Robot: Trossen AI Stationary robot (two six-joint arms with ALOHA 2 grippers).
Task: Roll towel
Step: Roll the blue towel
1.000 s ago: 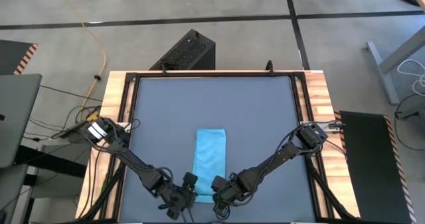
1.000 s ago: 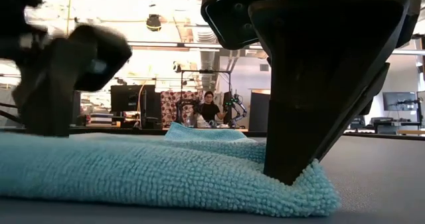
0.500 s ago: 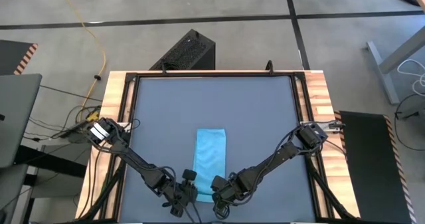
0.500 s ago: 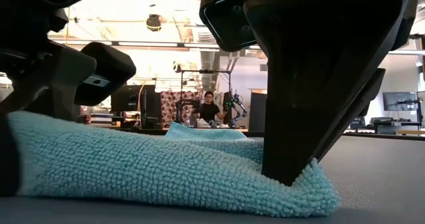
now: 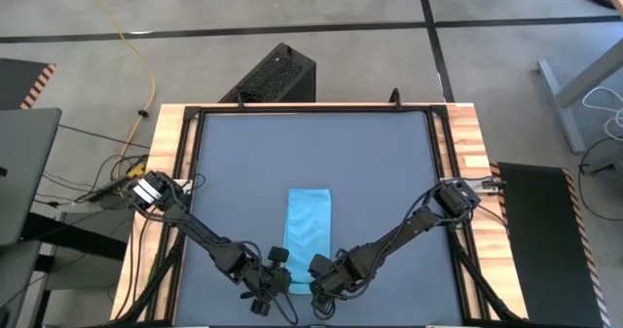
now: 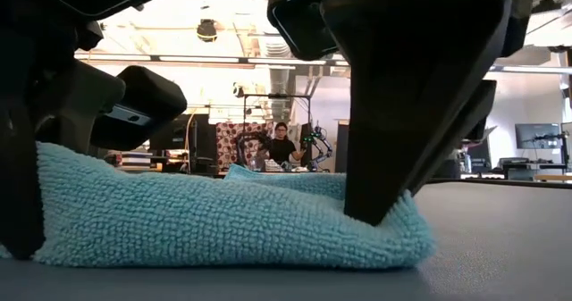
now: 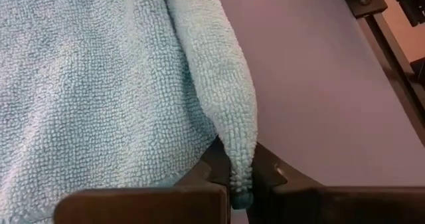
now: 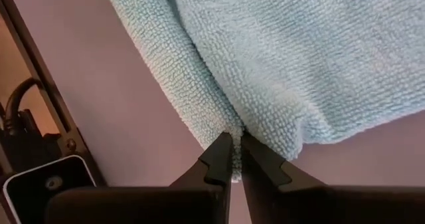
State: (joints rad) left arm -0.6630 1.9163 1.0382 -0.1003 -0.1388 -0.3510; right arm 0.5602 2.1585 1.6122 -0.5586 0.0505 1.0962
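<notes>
Plainly looped sky-blue towel [image 6: 223, 225] (fuzzy)

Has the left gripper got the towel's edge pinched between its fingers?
Yes: in the left wrist view the left gripper has its fingers closed on a fold of the towel edge.

I see grey concrete floor [image 5: 341, 2] crossed by dark seams, a yellow cable [image 5: 136, 51] and a black box [image 5: 275, 75] past my table's far edge. Beyond, a person [image 6: 282, 146] sits among monitors under bright ceiling lights [image 6: 214, 20].
</notes>
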